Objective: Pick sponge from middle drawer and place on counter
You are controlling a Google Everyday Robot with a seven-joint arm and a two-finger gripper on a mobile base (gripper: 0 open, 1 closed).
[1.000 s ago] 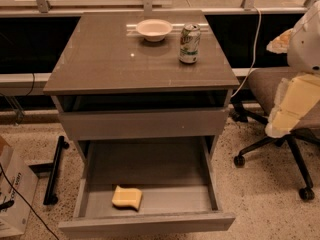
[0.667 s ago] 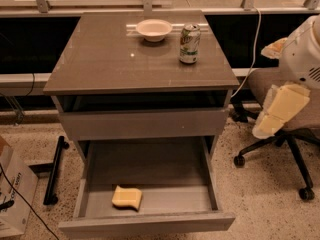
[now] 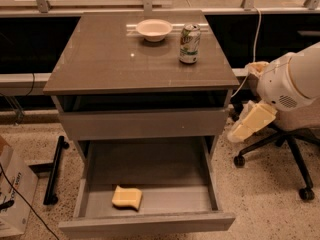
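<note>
Pale yellow sponge [image 3: 127,197] lay front-left in the open middle drawer [image 3: 150,225]; gripper [image 3: 248,125] hung to the right, below the counter [image 3: 125,59], its opening not discernible.

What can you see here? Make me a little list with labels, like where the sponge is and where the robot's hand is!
sponge: lying in the middle drawer, front left part
middle drawer: pulled open
counter: holds a white bowl and a soda can near the back
hand: in the air to the right of the cabinet, outside the drawer, away from the sponge
job so far: sponge not yet picked up
</note>
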